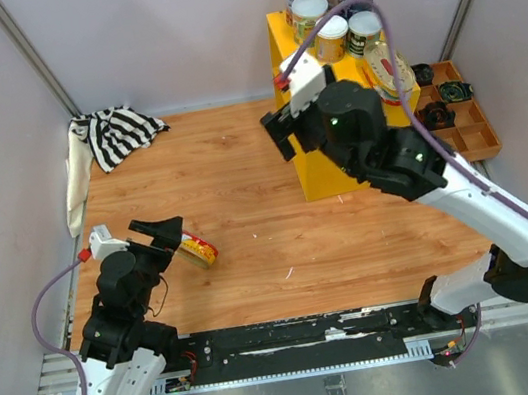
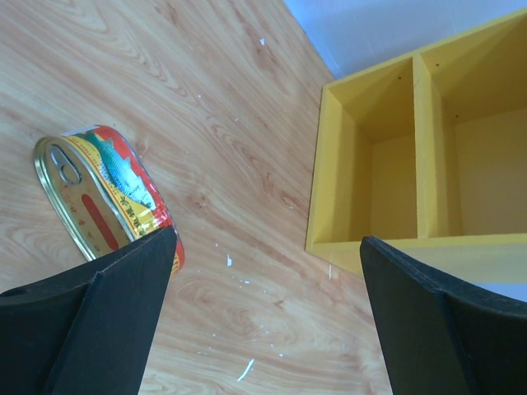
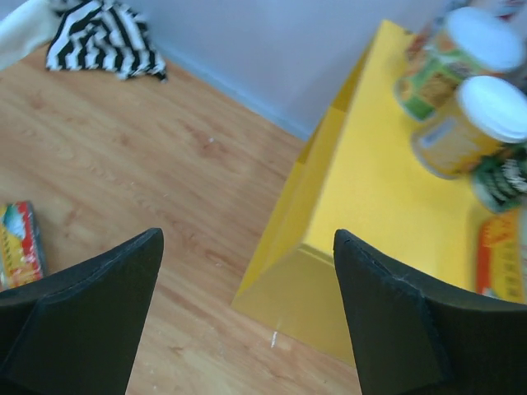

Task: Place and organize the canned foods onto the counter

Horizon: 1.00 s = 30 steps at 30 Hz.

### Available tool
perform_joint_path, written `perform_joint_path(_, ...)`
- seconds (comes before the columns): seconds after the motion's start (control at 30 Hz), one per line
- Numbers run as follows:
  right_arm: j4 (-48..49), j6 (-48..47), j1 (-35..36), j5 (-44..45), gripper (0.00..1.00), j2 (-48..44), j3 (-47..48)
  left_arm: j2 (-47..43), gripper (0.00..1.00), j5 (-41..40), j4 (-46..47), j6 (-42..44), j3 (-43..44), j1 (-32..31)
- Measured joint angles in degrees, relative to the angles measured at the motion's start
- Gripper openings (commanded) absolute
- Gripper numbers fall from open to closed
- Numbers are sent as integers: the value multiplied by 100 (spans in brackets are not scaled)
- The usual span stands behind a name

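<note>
The left gripper (image 2: 268,247) hangs low over the one yellow-and-red can (image 2: 99,206) not on the counter. The can lies on the wooden table top (image 2: 206,99), just beside and partly behind one finger, not between the pair. This looks like a wait, not a line-up for a pick. Its jaws stand wide apart and hold nothing.

Farther out, the right gripper (image 3: 247,239) hovers above the near corner of the yellow counter (image 3: 370,181), jaws parted, empty, touching nothing. Beyond it and to its right, the other cans (image 3: 486,49) stand clustered on the counter top. A flat can (image 3: 498,255) lies nearer the gripper than they do.
</note>
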Motion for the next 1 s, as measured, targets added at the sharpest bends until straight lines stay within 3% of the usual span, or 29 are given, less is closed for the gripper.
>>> perform_joint_path(0.2, 302, 330, 688, -619, 84, 247, -1067, -28, 99, -164, -188, -273, -4, 0)
perform_joint_path(0.47, 970, 1082, 905, -1703, 86, 807, -2590, -28, 99, -424, -433, -396, -4, 0)
perform_joint_path(1.0, 2483, 1858, 922, -3174, 87, 2435, -2830, -354, 99, -479, -610, -525, -59, 0)
